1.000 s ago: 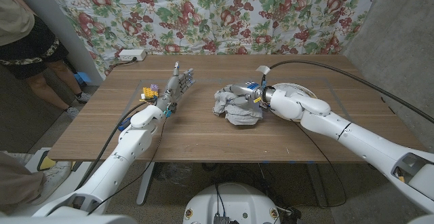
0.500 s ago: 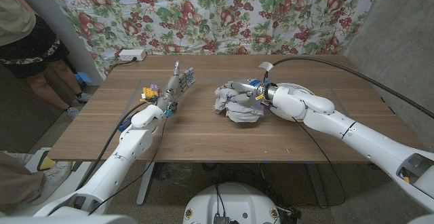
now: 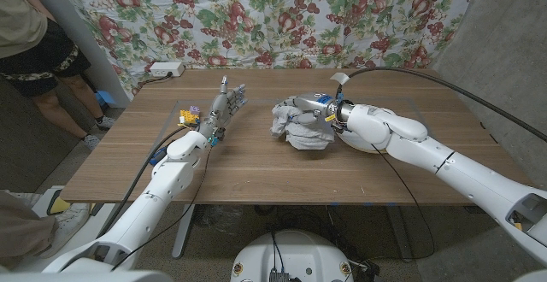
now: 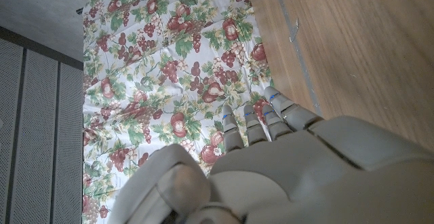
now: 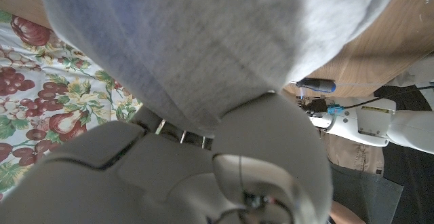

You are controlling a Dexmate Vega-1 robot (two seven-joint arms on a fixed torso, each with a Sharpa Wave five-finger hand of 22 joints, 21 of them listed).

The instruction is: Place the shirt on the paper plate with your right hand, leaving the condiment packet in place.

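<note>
Both hands are over the worktop (image 3: pixel 256 167); the fingers of the right hand (image 3: pixel 320 116) are clenched on the grey shirt (image 3: pixel 297 127), which hangs bunched, its lower folds near or touching the wood; the left hand (image 3: pixel 220 109) holds nothing, fingers straight and slightly apart, near the condiment packet (image 3: pixel 188 114); the right wrist view shows the cloth pressed over the fingers (image 5: pixel 176 132); since a second ago, the right hand has lifted the shirt slightly, and the paper plate, then partly visible beside the forearm, is still partly visible.
</note>
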